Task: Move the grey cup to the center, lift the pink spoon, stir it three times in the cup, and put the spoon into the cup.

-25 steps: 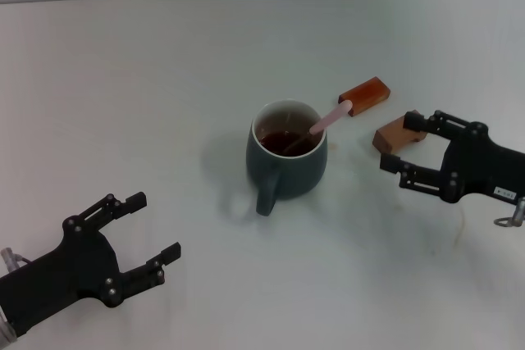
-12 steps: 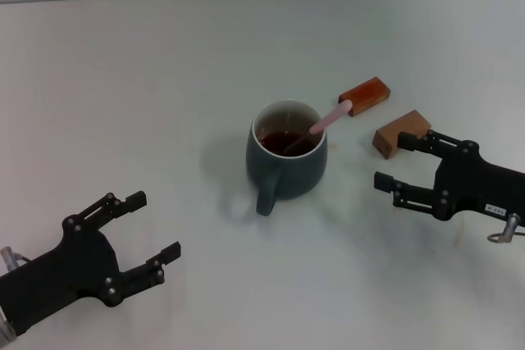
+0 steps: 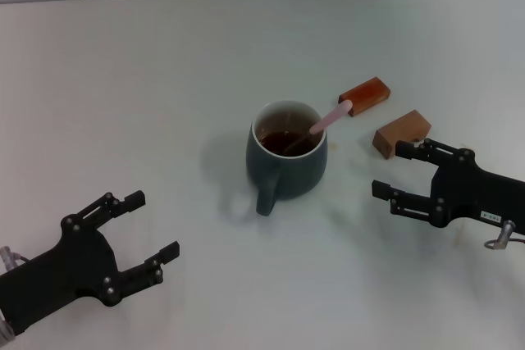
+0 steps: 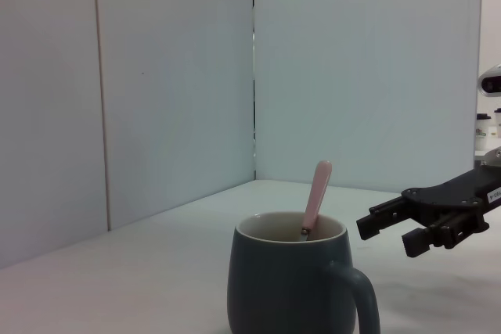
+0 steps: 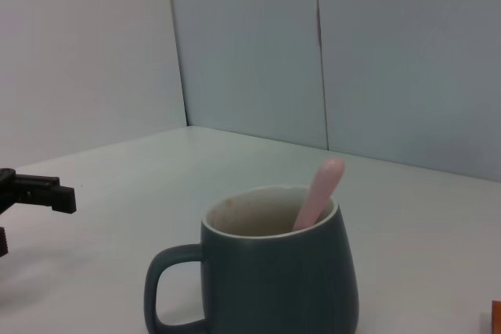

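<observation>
Tipping is the main risk I see: the pink spoon (image 3: 329, 120) leans on the rim of the grey cup (image 3: 286, 161) with its handle poking out toward the two wooden blocks (image 3: 363, 96), so a careless sweep of the right hand (image 3: 398, 170) past that handle could lever the spoon out or splash the drink. That hand sits just to the cup's right, beside the nearer block (image 3: 402, 133), fingers spread wide and holding nothing. The left hand (image 3: 150, 225) rests low at the near left of the table (image 3: 164, 79), well apart from the cup, also open and empty.

The cup stands upright near the middle of the table, handle turned toward the robot, and holds a dark brownish liquid (tea or coffee, I would guess) with the spoon's bowl sunk in it. Judging by this, the task looks essentially finished.
</observation>
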Robot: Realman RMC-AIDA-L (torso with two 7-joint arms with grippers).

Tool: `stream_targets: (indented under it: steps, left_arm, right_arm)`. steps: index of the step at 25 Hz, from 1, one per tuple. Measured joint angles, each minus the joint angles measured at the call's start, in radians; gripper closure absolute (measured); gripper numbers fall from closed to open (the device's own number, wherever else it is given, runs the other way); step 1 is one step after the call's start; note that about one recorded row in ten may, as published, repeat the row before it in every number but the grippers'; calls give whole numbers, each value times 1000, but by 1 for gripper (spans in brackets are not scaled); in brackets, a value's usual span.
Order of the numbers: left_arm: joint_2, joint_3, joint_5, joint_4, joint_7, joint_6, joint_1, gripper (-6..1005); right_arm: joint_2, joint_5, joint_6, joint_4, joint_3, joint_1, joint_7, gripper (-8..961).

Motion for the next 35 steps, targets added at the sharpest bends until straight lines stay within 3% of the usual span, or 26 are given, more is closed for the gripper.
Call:
stream_targets:
  steps: [11, 35]
  left_arm:
    - [-1, -2, 0, 0, 0, -4, 0, 170]
    - [2, -8, 0, 0, 0, -3, -3, 170]
  right_arm:
    - [11, -1, -12, -2, -3, -14, -15, 178]
    - [13, 0, -36, -5, 7, -30, -16, 183]
